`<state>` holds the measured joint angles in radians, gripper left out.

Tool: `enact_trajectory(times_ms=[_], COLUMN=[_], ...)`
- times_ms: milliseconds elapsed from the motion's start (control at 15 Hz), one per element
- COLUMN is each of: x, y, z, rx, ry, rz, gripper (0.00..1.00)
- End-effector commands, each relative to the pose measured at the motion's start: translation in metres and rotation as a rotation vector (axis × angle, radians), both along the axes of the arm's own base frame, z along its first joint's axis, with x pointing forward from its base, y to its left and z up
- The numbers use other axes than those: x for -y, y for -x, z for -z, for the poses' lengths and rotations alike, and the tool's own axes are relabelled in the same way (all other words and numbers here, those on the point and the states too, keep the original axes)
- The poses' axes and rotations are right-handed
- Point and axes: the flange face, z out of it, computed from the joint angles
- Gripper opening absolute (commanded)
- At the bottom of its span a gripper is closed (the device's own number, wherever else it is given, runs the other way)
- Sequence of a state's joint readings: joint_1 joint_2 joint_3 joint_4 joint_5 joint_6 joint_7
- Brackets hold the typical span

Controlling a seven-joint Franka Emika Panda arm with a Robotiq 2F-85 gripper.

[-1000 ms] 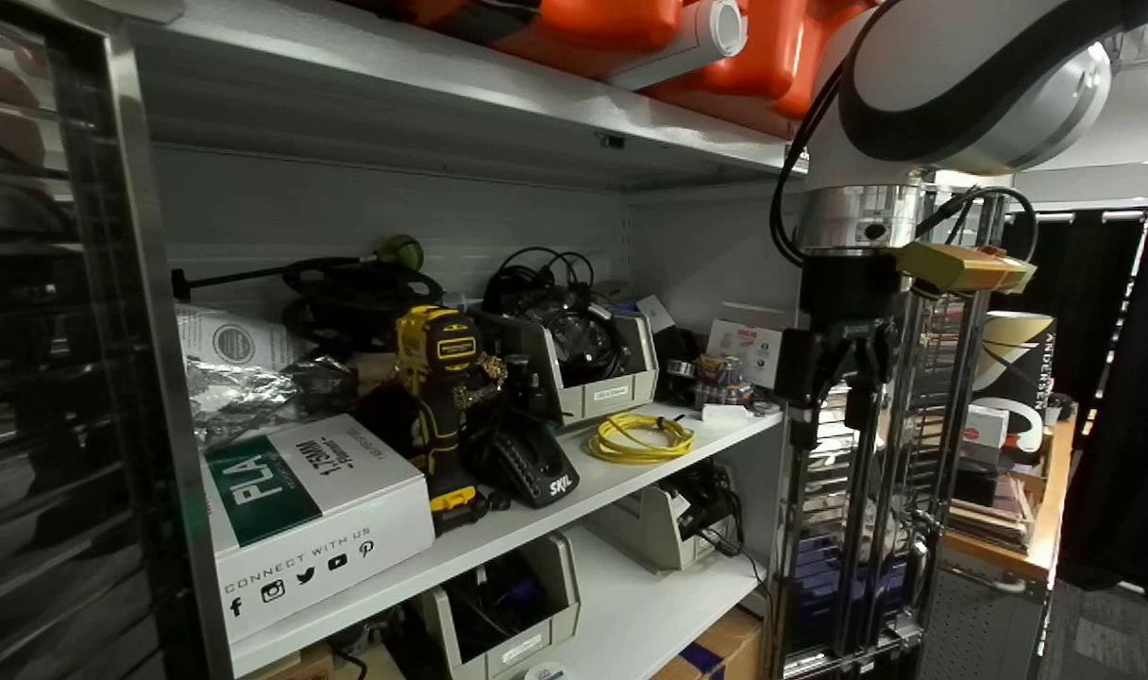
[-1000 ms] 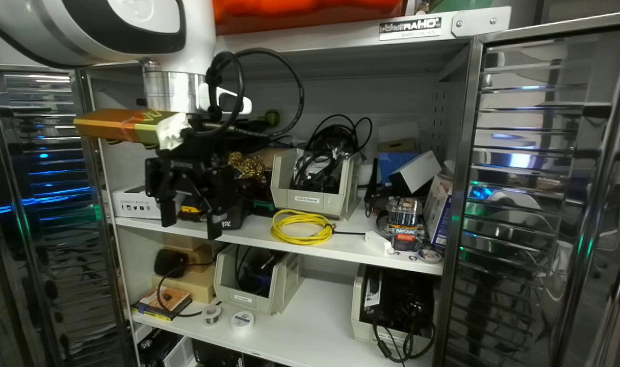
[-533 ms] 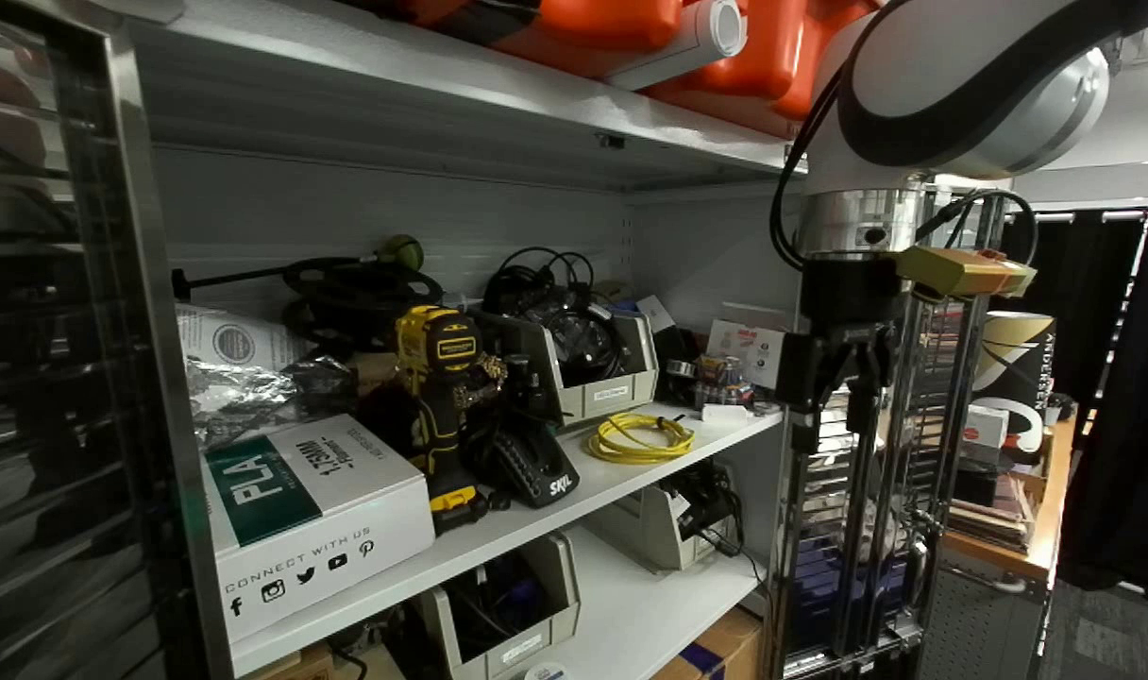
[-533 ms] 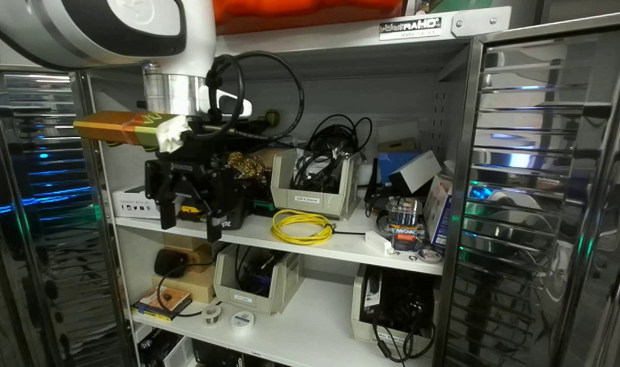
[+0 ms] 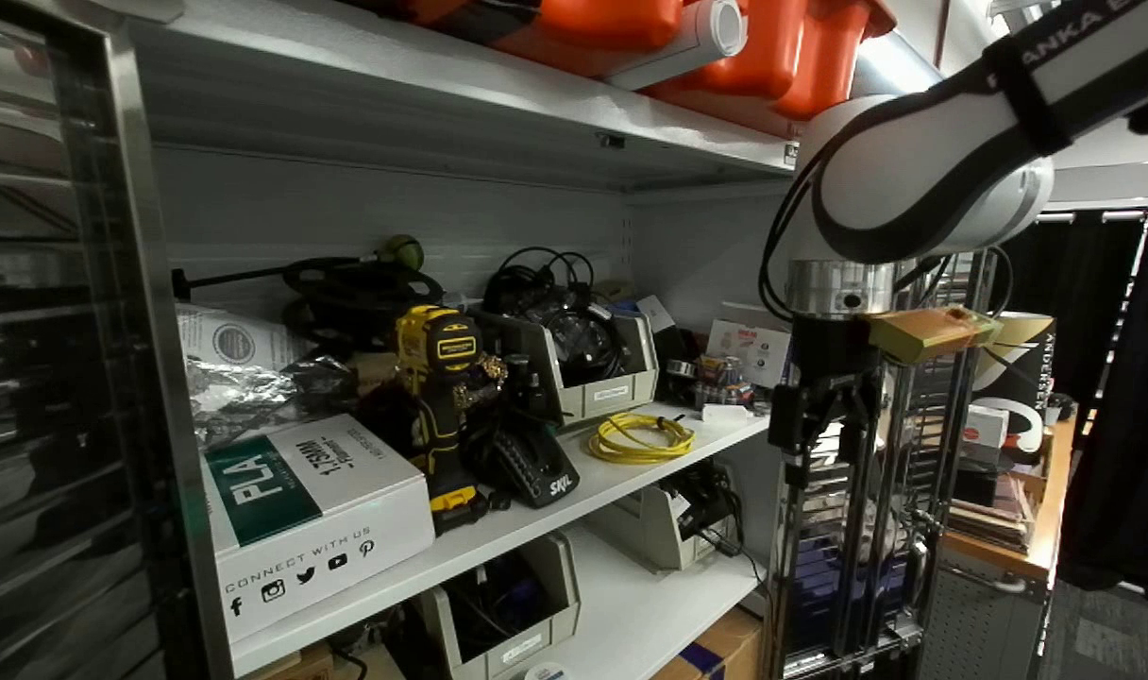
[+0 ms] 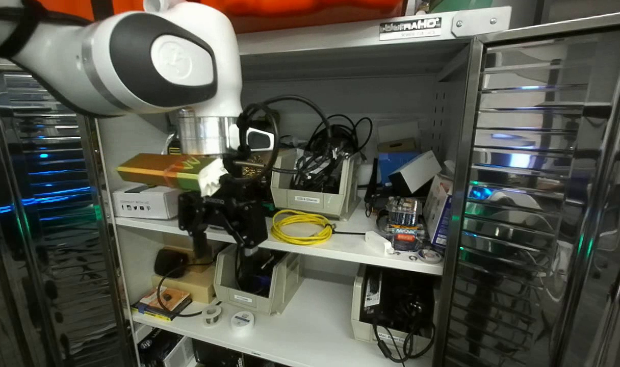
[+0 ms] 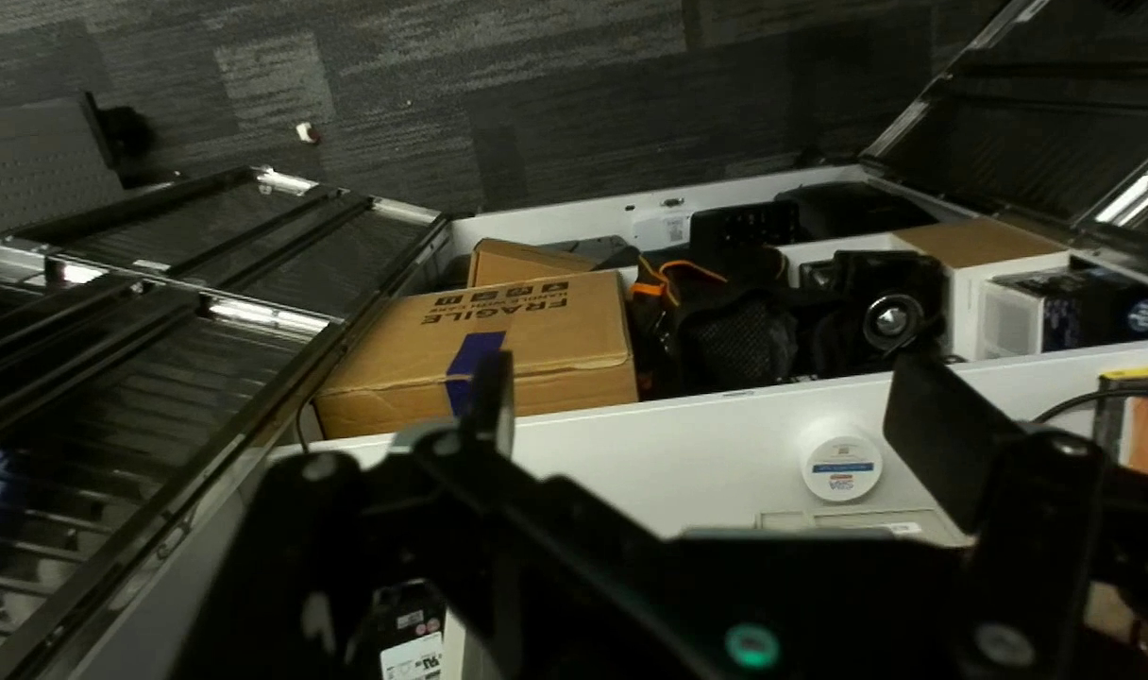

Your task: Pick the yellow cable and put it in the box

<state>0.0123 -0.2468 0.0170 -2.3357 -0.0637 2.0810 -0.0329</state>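
The yellow cable (image 6: pixel 306 238) lies coiled on the upper shelf near its front edge; it also shows in an exterior view (image 5: pixel 621 456). It is out of the wrist view. Right behind it stands a grey open-front bin (image 6: pixel 310 200) filled with black cables, seen also in an exterior view (image 5: pixel 612 395). My gripper (image 6: pixel 225 250) points down in front of the shelf, left of the cable in that view and apart from it. In an exterior view the gripper (image 5: pixel 824 472) hangs right of the coil. In the wrist view its fingers (image 7: pixel 720 416) are wide apart with nothing between them.
A drill (image 5: pixel 439 397), its charger (image 5: pixel 531 463) and a white filament box (image 5: pixel 319 510) stand on the same shelf. Battery packs (image 6: pixel 403 224) and a white adapter (image 6: pixel 379 242) lie right of the cable. The lower shelf holds grey bins (image 6: pixel 243 299). Glossy doors (image 6: pixel 539 204) flank the cabinet.
My arm and gripper have moved lower, closer to the cable: rightward in one exterior picture and slightly leftward in another. The gripper stays open. The yellow cable has not moved.
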Motion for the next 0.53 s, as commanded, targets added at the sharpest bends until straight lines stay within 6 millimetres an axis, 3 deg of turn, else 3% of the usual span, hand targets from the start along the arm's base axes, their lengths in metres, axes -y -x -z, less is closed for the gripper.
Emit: enact_trajectory(times_ms=[0, 467], x=[0.018, 0.042], y=[-0.032, -0.086], z=[0.016, 0.037], rx=[0.111, 0.396], ry=[0.008, -0.092], rz=[0.082, 0.304], gripper=[1.00, 1.00])
